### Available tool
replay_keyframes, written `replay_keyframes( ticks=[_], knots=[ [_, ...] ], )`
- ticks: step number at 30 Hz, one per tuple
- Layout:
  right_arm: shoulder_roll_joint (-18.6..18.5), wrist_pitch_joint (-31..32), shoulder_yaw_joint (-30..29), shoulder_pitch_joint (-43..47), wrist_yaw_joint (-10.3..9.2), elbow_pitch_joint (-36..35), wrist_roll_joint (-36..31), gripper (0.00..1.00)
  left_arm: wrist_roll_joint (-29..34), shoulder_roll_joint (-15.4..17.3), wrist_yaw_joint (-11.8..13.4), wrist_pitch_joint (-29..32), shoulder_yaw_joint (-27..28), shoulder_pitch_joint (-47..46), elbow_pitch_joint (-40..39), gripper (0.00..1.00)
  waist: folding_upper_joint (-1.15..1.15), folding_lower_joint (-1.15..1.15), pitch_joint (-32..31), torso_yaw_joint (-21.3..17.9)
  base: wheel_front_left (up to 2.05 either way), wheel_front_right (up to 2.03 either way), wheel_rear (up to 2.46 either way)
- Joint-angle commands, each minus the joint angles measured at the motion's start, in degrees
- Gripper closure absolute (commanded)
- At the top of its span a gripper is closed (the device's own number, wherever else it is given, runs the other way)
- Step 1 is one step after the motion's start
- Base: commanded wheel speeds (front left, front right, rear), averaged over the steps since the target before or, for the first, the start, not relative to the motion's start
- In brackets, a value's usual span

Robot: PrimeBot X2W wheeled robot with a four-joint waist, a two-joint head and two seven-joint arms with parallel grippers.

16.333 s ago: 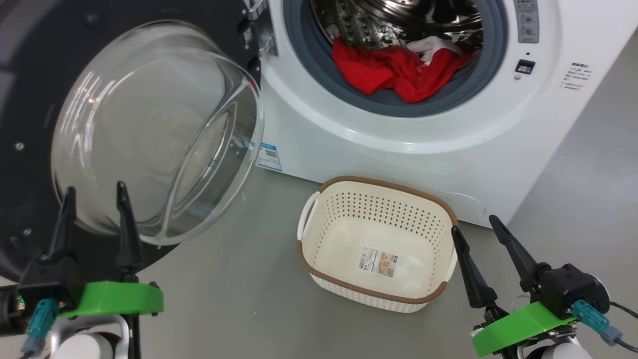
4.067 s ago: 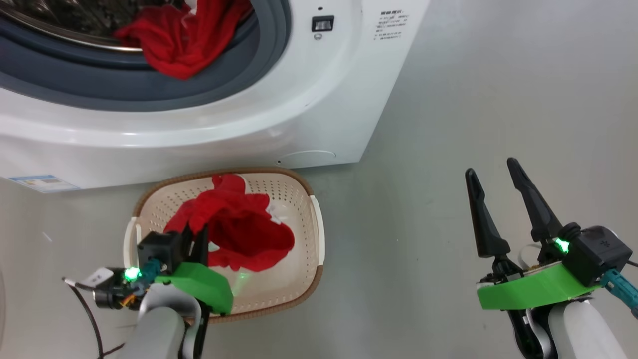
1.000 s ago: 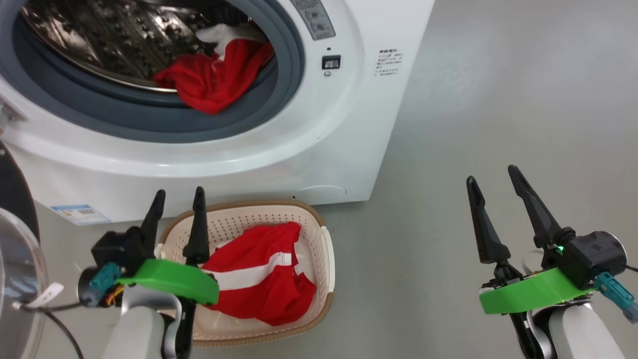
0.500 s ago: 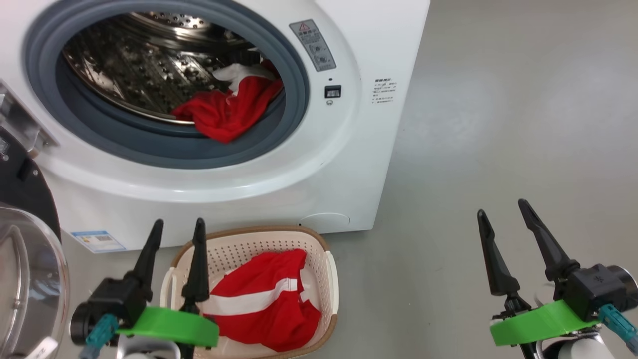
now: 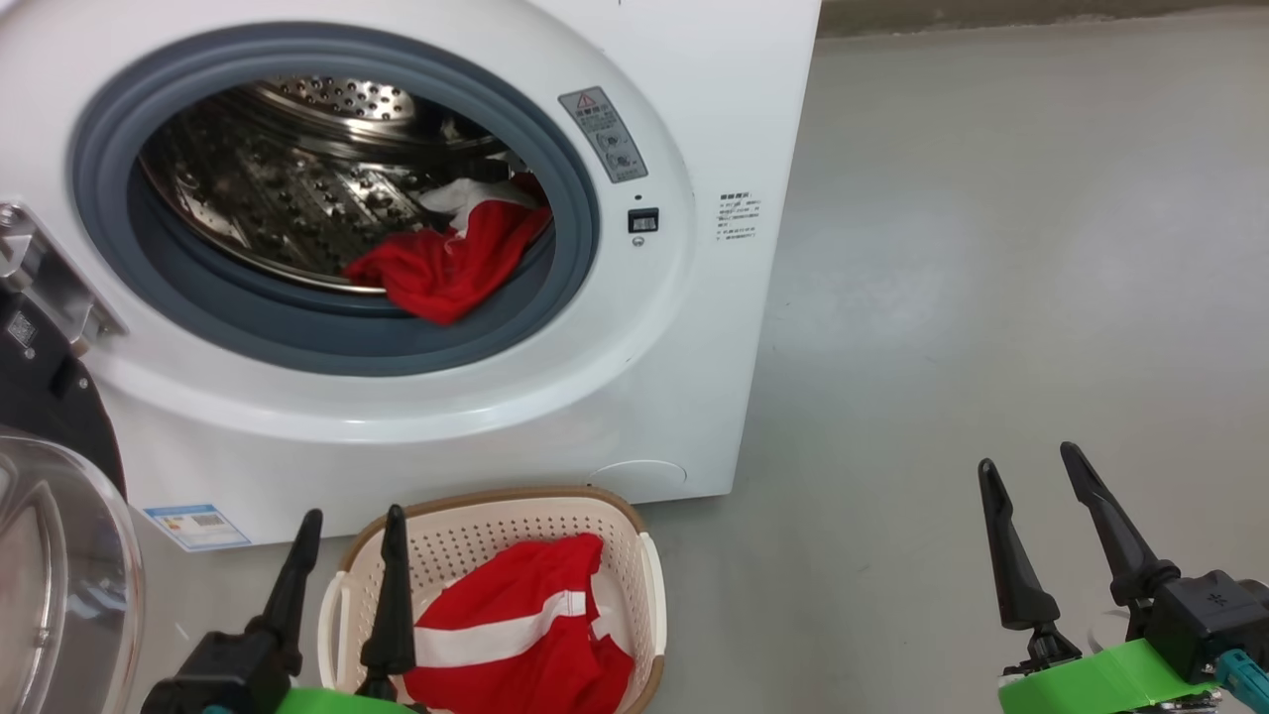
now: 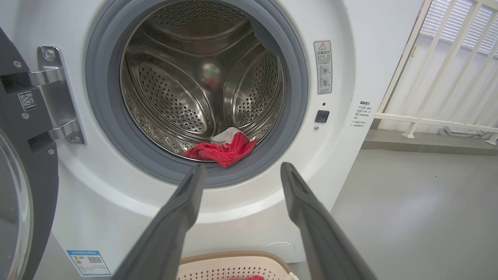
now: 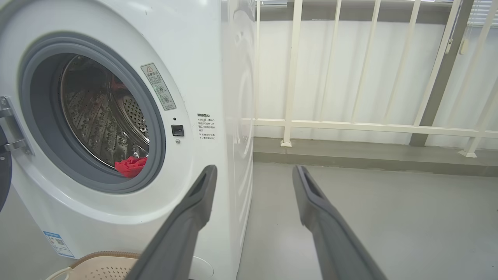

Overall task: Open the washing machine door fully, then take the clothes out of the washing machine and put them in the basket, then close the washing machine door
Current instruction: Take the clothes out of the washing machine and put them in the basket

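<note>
The washing machine (image 5: 684, 327) stands with its door (image 5: 50, 585) swung wide open at the left; the door's glass bowl shows at the lower left. Red clothes (image 5: 446, 268) lie at the front lip of the steel drum, over the grey seal, also seen in the left wrist view (image 6: 223, 149). A red garment with a white stripe (image 5: 516, 635) lies in the cream basket (image 5: 649, 585) on the floor before the machine. My left gripper (image 5: 352, 521) hangs open and empty over the basket's left end. My right gripper (image 5: 1031, 471) stands open and empty over bare floor at the right.
Grey floor (image 5: 991, 248) stretches to the right of the machine. A white railing (image 7: 350, 124) on a low step runs behind it. The door hinge (image 6: 54, 97) juts out at the left of the opening.
The head camera has tilted up, so machine and basket sit lower in the picture. Both grippers stay open and empty, now near the bottom edge.
</note>
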Motion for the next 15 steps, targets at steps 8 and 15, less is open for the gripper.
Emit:
replay_keyframes(
  ticks=[8,15],
  knots=[
    [-0.5,-0.4,1.3,0.7,0.36,-1.8,0.7,0.00,0.4,0.6,0.8,-0.5,1.4,1.3,-2.4,0.00,0.00,0.00,-1.5,-0.1,0.00,0.00,0.00],
    [-0.5,-0.4,1.5,0.6,0.36,-1.7,0.9,0.00,0.3,0.6,0.4,-0.5,1.9,1.1,-2.1,0.00,0.00,0.00,-1.3,-0.1,0.00,0.00,0.00]
  ],
)
